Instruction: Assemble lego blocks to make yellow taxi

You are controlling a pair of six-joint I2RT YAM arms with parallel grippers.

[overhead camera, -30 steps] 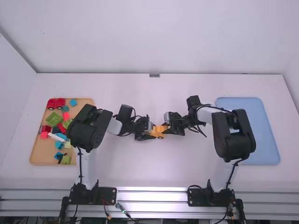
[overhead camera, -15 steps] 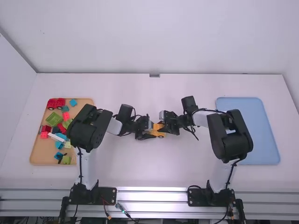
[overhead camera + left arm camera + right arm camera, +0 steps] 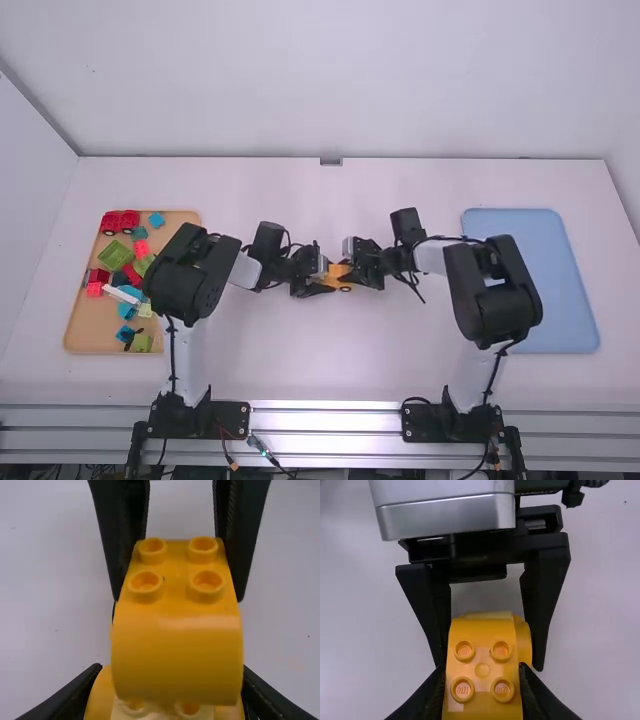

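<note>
In the high view the left gripper (image 3: 318,284) and the right gripper (image 3: 354,274) face each other at mid-table, with yellow blocks (image 3: 337,278) between them. The left wrist view shows the left gripper (image 3: 170,680) shut on the lower yellow blocks. Above these, a rounded yellow brick (image 3: 175,650) with several studs is pinched between the right gripper's fingers. Seen in the right wrist view, the right gripper (image 3: 481,672) is shut on that studded brick (image 3: 482,667); a yellow part (image 3: 522,640) lies behind it, between the left fingers. Whether the bricks are fully pressed together I cannot tell.
At the left, a tan tray (image 3: 80,325) holds a red vehicle (image 3: 120,222) and loose green, blue, red and white blocks. A blue tray (image 3: 570,300) lies at the right, partly under the right arm.
The right gripper has moved a little to the left, closer to the left one, bringing its yellow brick along. The left arm has stayed almost still.
</note>
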